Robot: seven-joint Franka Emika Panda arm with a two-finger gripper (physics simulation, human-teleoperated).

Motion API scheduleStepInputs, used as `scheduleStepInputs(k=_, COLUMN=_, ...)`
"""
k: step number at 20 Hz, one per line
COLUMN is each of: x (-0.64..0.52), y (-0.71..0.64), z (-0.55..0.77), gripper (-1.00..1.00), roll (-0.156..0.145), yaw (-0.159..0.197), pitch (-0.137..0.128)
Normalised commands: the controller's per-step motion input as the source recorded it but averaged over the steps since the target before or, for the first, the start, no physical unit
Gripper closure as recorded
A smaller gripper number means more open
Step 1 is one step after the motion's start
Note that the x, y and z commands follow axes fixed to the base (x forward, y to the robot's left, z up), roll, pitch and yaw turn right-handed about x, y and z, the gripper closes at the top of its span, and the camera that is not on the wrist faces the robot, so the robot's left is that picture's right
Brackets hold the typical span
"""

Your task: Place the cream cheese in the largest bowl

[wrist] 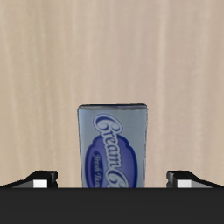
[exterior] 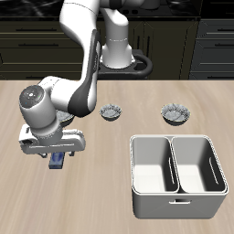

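The cream cheese point(exterior: 57, 165) is a small blue box lying flat on the wooden table, with its label facing up in the wrist view point(wrist: 112, 144). My gripper point(exterior: 57, 157) hangs low right over it. In the wrist view the gripper point(wrist: 109, 180) is open, with one fingertip on each side of the box and a clear gap to both. The largest bowl shows in the exterior view. Three patterned bowls are visible, and the arm hides part of the table's back.
Three speckled bowls point(exterior: 111, 112) point(exterior: 175, 113) sit farther back at mid-table. A white two-compartment bin point(exterior: 176, 171) stands near the front edge, away from the gripper. The robot's base point(exterior: 119, 46) is at the back.
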Motion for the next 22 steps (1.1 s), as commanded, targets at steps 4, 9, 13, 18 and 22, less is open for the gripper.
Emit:
scheduleStepInputs(k=4, x=-0.07, y=-0.08, z=-0.07, gripper=1.0, roll=-0.01, yaw=-0.021, pitch=0.006)
scheduleStepInputs(k=9, x=-0.06, y=-0.04, z=0.06, gripper=1.0, roll=-0.005, yaw=-0.005, pitch=-0.007)
scheduleStepInputs(k=13, x=-0.07, y=0.02, z=0.18, gripper=1.0, roll=-0.001, yaw=0.0, pitch=-0.026)
scheduleStepInputs(k=18, x=-0.08, y=0.03, z=0.21, gripper=1.0, roll=-0.003, yaw=-0.002, pitch=-0.03)
scheduleStepInputs(k=22, x=-0.26, y=0.08, z=0.32, gripper=1.0, roll=-0.009, yaw=-0.038, pitch=-0.028)
